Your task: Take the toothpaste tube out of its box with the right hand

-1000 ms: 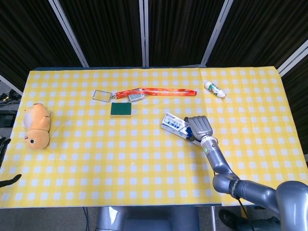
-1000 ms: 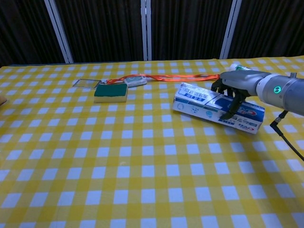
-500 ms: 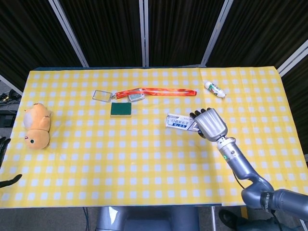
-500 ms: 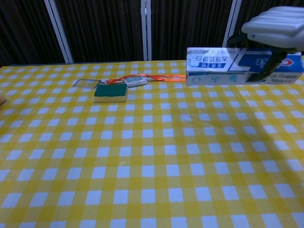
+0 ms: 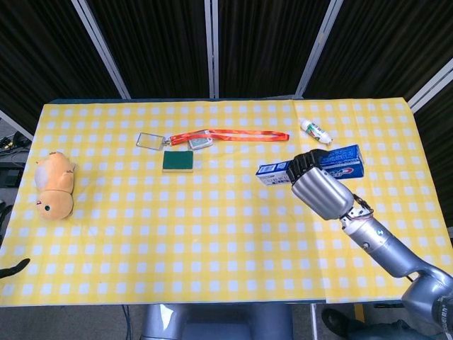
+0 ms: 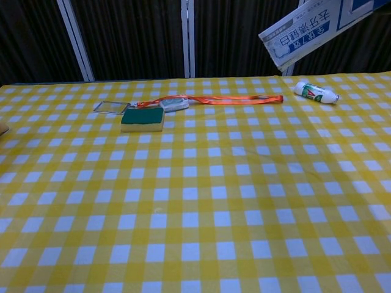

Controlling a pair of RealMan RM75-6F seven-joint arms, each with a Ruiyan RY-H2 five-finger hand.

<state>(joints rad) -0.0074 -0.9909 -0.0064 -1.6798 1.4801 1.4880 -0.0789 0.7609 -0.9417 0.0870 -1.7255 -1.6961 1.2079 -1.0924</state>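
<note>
From above, the right hand (image 5: 320, 190) is gripping the toothpaste box (image 5: 311, 167) around its middle, holding it in the air over the yellow checked table (image 5: 212, 234). The chest view is showing only the box's tilted end (image 6: 305, 30), not the hand. At the left edge, dark fingertips of the left hand (image 5: 14, 266) are peeking in; I cannot tell their state.

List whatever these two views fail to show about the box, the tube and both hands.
- Box: head view, its middle is hidden by the right hand; chest view, its right part is cut off by the top edge.
- Tube: unseen in either view; whether it is inside cannot be told.
- Right hand: outside the chest view.
- Left hand: only dark tips at the head view's left edge; pose unclear.
</note>
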